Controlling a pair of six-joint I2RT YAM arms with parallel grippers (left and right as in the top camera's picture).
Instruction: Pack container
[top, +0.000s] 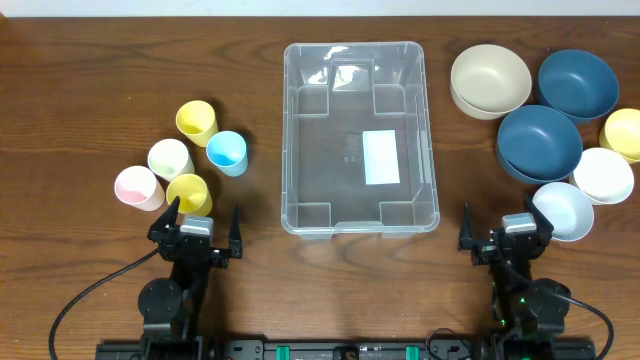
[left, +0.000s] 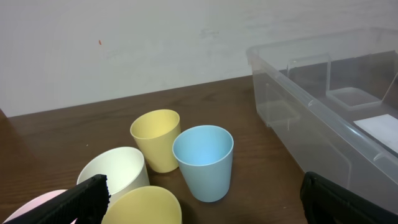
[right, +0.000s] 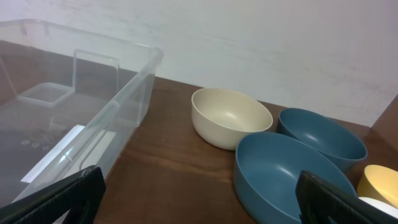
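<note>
Left gripper (top: 206, 215) is raised at the near table edge, pointing away from the base, fingers (left: 93, 196) wide apart, nothing between them. The near yellow cup (top: 189, 193) sits just ahead of its left finger, tight on that side.

Right gripper (top: 505, 215) has the same pose: raised, pointing far, fingers (right: 68, 193) spread, holding nothing. The pale bowl (top: 563, 210) is just beside its right finger.

There's a bare strip of table (top: 80, 80) between both grippers and the near rim of the container (top: 292, 140).

The container stands at table centre, long side running near-to-far, open top. The inside shows only the white label (top: 381, 157) on its base.

Left side:
- The pink cup (top: 138, 187) is beside the near yellow one.
- The white cup (top: 170, 158), blue cup (top: 227, 152) and far yellow cup (top: 196, 121) are behind it. All upright, packed close.
- The blue cup is nearest the container's left wall, with a narrow open lane between them.

Right side:
- The white bowl (top: 603, 175) is just behind the pale one.
- Next is the dark blue bowl, with the yellow bowl (top: 625, 133) cut by the frame edge.
- Farthest are the beige bowl and the second dark blue bowl (top: 578, 84).
- The beige bowl and the near dark blue bowl sit closest to the container's right wall, with a lane of bare table between.

Far rim of the container is close to the table's far edge. The widest open wood is far left, beyond the cups.
</note>
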